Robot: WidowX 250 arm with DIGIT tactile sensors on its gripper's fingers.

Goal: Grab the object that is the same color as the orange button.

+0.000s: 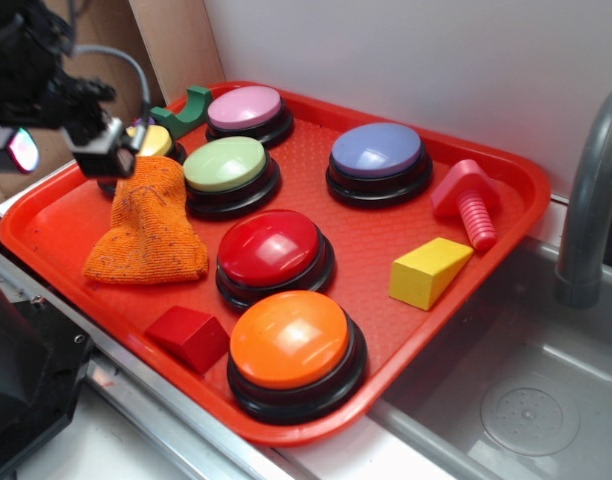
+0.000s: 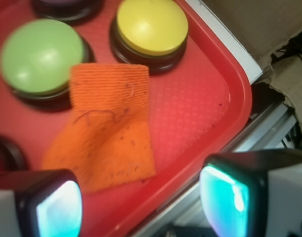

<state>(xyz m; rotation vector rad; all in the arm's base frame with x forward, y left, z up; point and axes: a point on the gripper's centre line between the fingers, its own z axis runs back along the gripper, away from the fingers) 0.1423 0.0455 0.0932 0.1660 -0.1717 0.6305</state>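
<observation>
The soft orange terry-cloth rag [image 1: 146, 226] lies flat and ungrasped on the red plastic tray [image 1: 381, 245], in its left part, just beside the green dome button [image 1: 226, 165] and the yellow dome button [image 2: 151, 27]; its long axis runs from the narrower end near the yellow button to the broader end toward the tray's front rim — the far part looks folded, with a straight edge. The hand [image 2: 141, 200] hangs to the left of the rag, nearer its broader end, its two pads spread apart with nothing between them, so the grab is not yet made; what is left, as I judge it, is to descend, close and lift. The glossy orange dome button [image 1: 291, 340] that sets the colour stands at the tray's front edge, well apart — beside a red wedge block [image 1: 189, 335].
</observation>
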